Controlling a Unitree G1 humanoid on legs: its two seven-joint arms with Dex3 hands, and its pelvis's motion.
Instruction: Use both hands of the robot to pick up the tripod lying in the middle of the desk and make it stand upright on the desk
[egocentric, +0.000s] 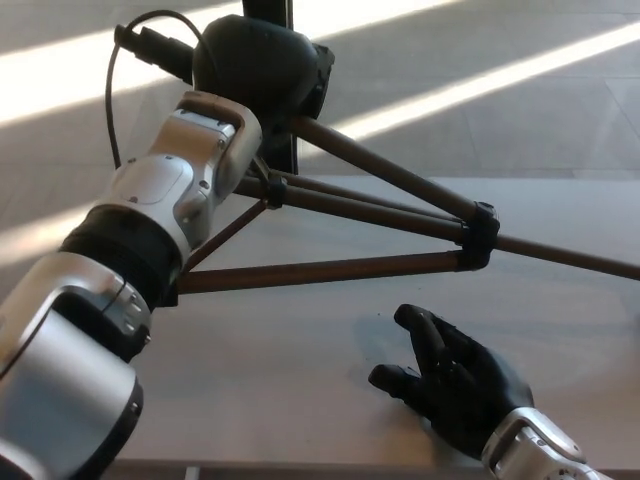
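A: Where's the tripod (390, 215)?
B: Off the desk (300, 340) at its far-left end, legs slanting down to the right.
A: Left hand (255, 70)?
B: Wrapped round the tripod's top end, far left.
A: Right hand (455, 375)?
B: Near right, fingers spread, holding nothing, below the legs w/o touching.

The left arm (150, 230) reaches up and away from the near left corner of the desk (300, 380). The right hand (455, 380) hovers open by the near edge, fingers spread.
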